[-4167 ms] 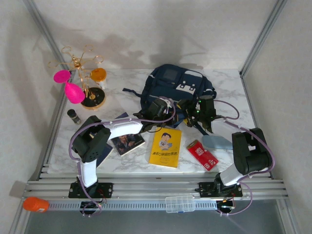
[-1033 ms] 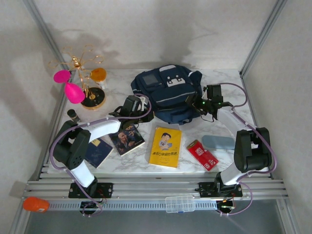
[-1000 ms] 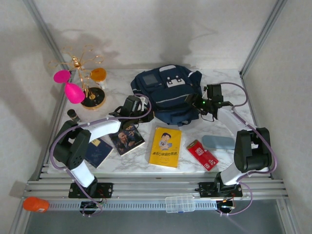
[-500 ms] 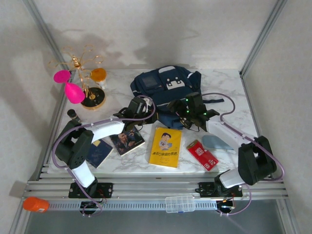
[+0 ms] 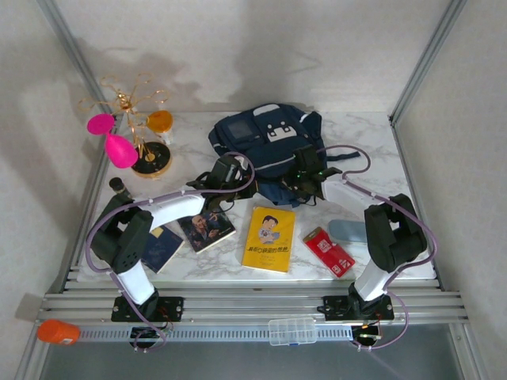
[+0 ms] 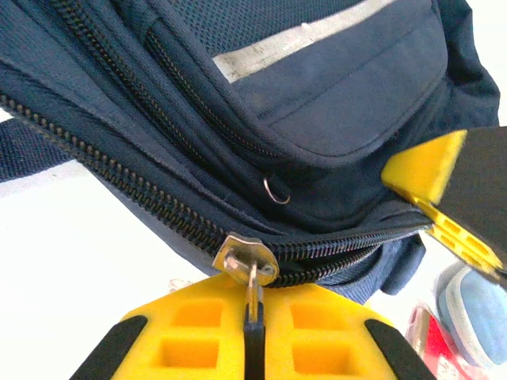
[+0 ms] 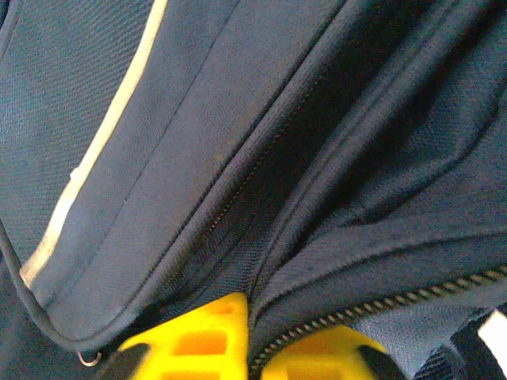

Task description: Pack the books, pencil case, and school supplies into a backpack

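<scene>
— Since the left fingers (image 6: pixel 273 313) are clenched on the metal zip tab (image 6: pixel 247 261), what are the right fingers (image 7: pixel 230 317) doing on the backpack (image 5: pixel 265 138)?

— They are clamped on a fold of its navy cloth, just beside a zip line. I read that as bracing. One arm pins the bag so the tab can run along the teeth without dragging the whole thing across the desk (image 5: pixel 372 150).

— Where does the bag sit?

— At the back middle of the desk, white patches facing up, with both arms reaching to its near edge.

— And the things to pack?

— All lying out, nearer the arms. The yellow book (image 5: pixel 268 239) is in front of the bag and the navy book (image 5: pixel 207 229) is to its left. A red packet (image 5: pixel 329 251) and a pale blue case (image 5: pixel 352 230) are to the right. Nothing looks packed yet, so I judge this to be the opening step.

— What can't you make out?

— How far the zip is undone. Its teeth run out of the left wrist picture on the left. From above, the arms cover the bag's near edge, so the grips are hard to read there. The right wrist camera sits so close that I cannot tell which seam or pocket the cloth belongs to.
</scene>
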`<move>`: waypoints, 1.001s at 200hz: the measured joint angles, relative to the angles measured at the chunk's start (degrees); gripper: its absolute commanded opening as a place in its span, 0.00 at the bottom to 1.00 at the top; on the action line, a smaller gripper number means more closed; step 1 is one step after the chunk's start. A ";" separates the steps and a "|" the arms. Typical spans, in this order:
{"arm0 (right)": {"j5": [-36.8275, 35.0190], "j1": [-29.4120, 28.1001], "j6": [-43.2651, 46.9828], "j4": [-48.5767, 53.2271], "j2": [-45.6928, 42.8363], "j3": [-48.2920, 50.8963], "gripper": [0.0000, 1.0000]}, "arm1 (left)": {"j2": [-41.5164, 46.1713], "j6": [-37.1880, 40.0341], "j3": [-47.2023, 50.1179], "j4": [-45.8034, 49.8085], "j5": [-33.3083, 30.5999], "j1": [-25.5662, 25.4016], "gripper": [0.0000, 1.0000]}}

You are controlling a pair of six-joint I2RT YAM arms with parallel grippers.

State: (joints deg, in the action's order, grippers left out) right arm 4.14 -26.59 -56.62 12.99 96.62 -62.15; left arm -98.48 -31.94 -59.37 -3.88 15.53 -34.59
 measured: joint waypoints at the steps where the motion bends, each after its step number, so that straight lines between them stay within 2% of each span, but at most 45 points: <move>1: 0.02 0.04 -0.04 0.00 0.00 0.02 0.00 | 0.00 0.00 0.00 0.00 0.07 0.02 0.00; 52: 5.75 3.45 1.88 -2.25 -0.17 0.68 0.00 | -1.16 2.58 -1.01 1.42 2.86 3.32 0.00; 105: 6.80 4.85 3.45 -3.67 -1.62 2.25 0.00 | -9.20 5.68 -5.92 4.31 4.26 12.81 0.00; 141: 5.99 2.51 2.69 -4.72 -1.31 2.47 0.00 | -12.39 6.29 -9.60 5.35 4.15 14.23 0.00; 178: 4.24 -2.58 -0.31 -7.96 1.11 1.20 0.00 | -13.99 6.43 -13.51 6.19 3.02 16.39 0.00; 184: 4.28 -3.10 -0.66 -8.37 1.68 0.81 0.06 | -14.03 6.54 -13.79 6.56 2.75 16.83 0.00; 200: 4.50 -4.02 -1.38 -9.35 2.71 0.50 0.19 | -14.03 6.84 -13.97 7.21 2.64 17.57 0.24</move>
State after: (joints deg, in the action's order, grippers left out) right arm 8.64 -30.61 -58.00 3.64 99.33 -61.65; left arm -112.51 -25.10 -73.34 3.33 18.17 -17.02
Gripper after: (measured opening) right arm 0.089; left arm 0.086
